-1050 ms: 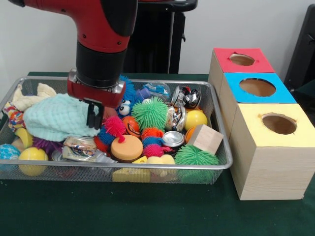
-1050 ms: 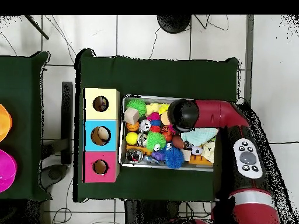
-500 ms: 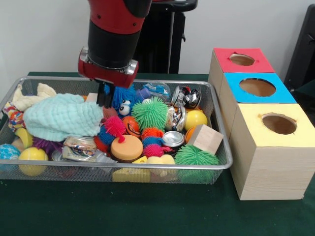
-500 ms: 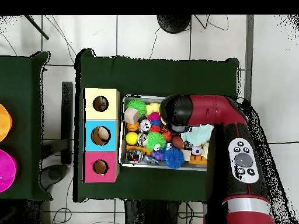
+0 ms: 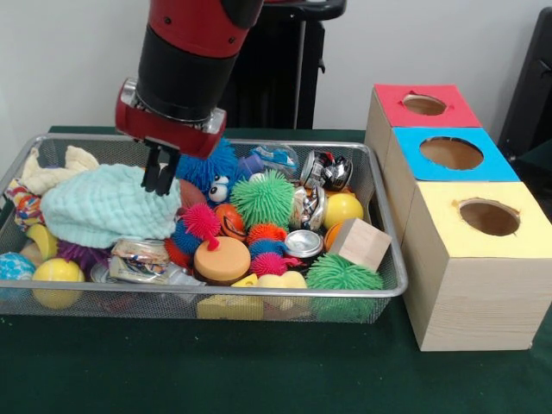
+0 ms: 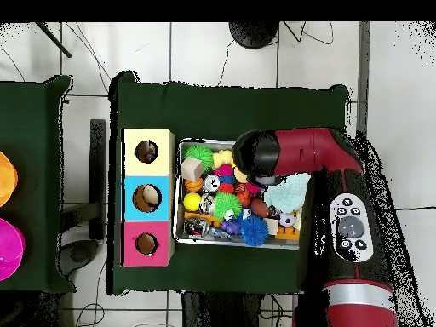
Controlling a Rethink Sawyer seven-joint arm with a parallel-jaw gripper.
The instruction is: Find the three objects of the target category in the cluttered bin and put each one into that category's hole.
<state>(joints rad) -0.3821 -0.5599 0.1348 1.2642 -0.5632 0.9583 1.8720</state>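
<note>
Driving this remotely rn. The gripper (image 5: 160, 178) hangs just above the right edge of the mint cloth (image 5: 108, 205) in the mesh bin (image 5: 388, 259), fingers pinched close together w/ nothing between them afaict, so empty and closed.

Task doesn't say which category, so I'm guessing the spiky rubber balls: green one (image 5: 263, 198) mid-bin, another green (image 5: 343, 274) at the front right corner, pink one (image 5: 203, 222) just right of the cloth, plus a few smaller ones packed around the orange disc (image 5: 222, 258). Imo those are light, squishy and grippy, so a pinch across the body should hold, but the spikes flex and it could squirm out. Go for the middle, not the tips. The crushed cans (image 5: 326, 169) and the wood block (image 5: 360, 243) would be stiffer and more slippery.

Front view gives me gripper height and the finger gap. The overhead view doesn't, bc the arm (image 6: 294, 162) covers the gripper and part of the bin there. Overhead does show the three boxes lined up beside the bin on the table (image 6: 213, 106), yellow hole (image 6: 146, 152), blue hole (image 6: 146, 198), red hole (image 6: 146, 243), and looks like smth already sits inside the blue one.
</note>
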